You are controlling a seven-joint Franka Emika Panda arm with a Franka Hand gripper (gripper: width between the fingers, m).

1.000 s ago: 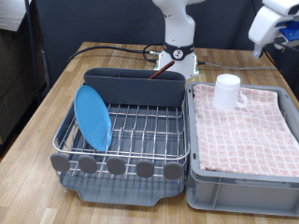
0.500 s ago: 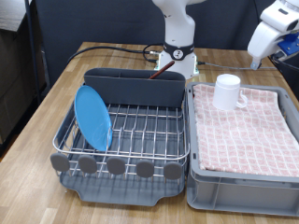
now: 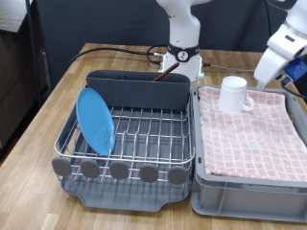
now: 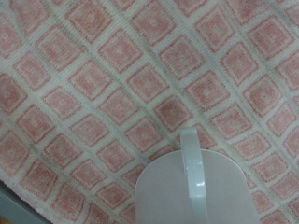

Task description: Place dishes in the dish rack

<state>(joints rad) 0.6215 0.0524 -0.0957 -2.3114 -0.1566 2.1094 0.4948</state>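
White mug (image 3: 234, 94) sits on the checked cloth (image 3: 251, 134); my tool (image 3: 271, 59) hovers just right, grip unclear.

Bright even light, soft shadows (wrist view slightly blurred).

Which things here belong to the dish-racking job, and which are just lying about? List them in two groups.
Part of the job:
- light-blue plate, standing on edge in the dish rack
- white mug, on the pink checked cloth
- gripper, near the mug

Just lying about:
- grey crate lined with pink checked cloth
- wooden table
- cables behind the rack
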